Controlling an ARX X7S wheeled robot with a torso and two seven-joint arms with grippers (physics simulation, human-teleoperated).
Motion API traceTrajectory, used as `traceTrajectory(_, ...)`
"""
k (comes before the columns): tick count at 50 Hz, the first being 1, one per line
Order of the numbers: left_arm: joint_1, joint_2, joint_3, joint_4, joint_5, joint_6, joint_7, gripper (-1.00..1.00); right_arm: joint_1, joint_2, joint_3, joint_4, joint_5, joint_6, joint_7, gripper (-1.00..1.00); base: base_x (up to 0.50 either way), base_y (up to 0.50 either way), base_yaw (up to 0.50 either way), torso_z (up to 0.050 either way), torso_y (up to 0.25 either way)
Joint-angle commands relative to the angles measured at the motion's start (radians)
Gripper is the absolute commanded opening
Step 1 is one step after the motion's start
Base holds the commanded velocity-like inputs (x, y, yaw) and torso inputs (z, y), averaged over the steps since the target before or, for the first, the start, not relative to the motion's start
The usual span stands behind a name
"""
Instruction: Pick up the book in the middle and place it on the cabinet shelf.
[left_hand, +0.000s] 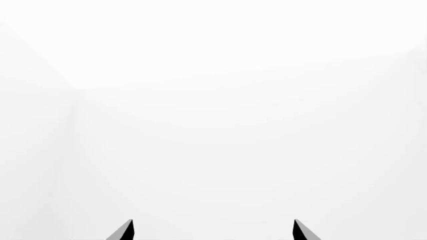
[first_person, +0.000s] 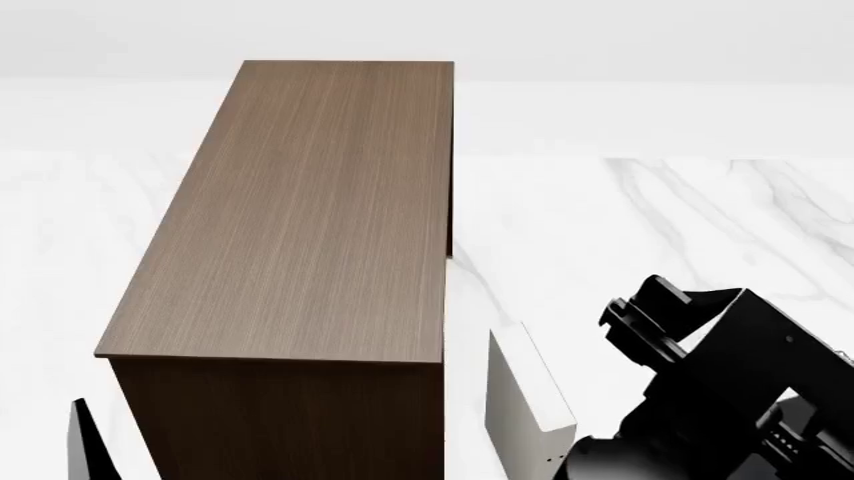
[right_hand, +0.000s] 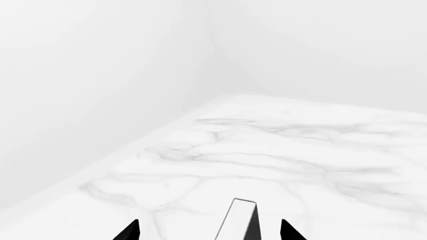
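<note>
Black and bulky, the right arm (first_person: 727, 390) filled the lower right corner of the head view, nearest the camera. Just beside it stood a thick book (first_person: 523, 405) with a pale face, upright on the white marble floor (first_person: 667, 220), close to the cabinet's right side. The dark brown wood-grain cabinet shelf (first_person: 307, 210) ran away from the camera with a long flat top. A black sliver of the left arm (first_person: 91, 445) showed at the lower left edge.

From the left wrist view, only two dark fingertips of the left gripper (left_hand: 213, 231) showed against white walls, jaws spread apart and holding nothing.

From the right wrist view, the right gripper (right_hand: 210, 231) had its jaws spread on either side of the book's (right_hand: 239, 220) narrow upright edge, whether touching it I could not tell.
</note>
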Motion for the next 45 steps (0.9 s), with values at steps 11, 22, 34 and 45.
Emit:
traceTrajectory(11, -0.002, -0.010, 0.013, -0.001, -0.010, -0.012, -0.005, 1.00, 0.008, 0.021, -0.040, 0.122, 0.037, -0.069, 0.058, 1.00, 0.00, 0.00, 0.00, 0.000, 0.000)
traceTrajectory(22, -0.003, -0.014, 0.019, -0.001, -0.012, -0.015, -0.009, 1.00, 0.019, 0.023, -0.053, 0.199, 0.046, -0.100, 0.075, 1.00, 0.00, 0.00, 0.00, 0.000, 0.000)
traceTrajectory(34, -0.003, -0.020, 0.025, -0.002, -0.014, -0.017, -0.014, 1.00, 0.042, 0.025, -0.055, 0.199, 0.085, -0.047, 0.114, 1.00, 0.00, 0.00, 0.00, 0.000, 0.000)
traceTrajectory(45, -0.005, -0.024, 0.029, 0.001, -0.016, -0.023, -0.019, 1.00, 0.060, 0.029, -0.049, 0.252, 0.112, -0.059, 0.123, 1.00, 0.00, 0.00, 0.00, 0.000, 0.000)
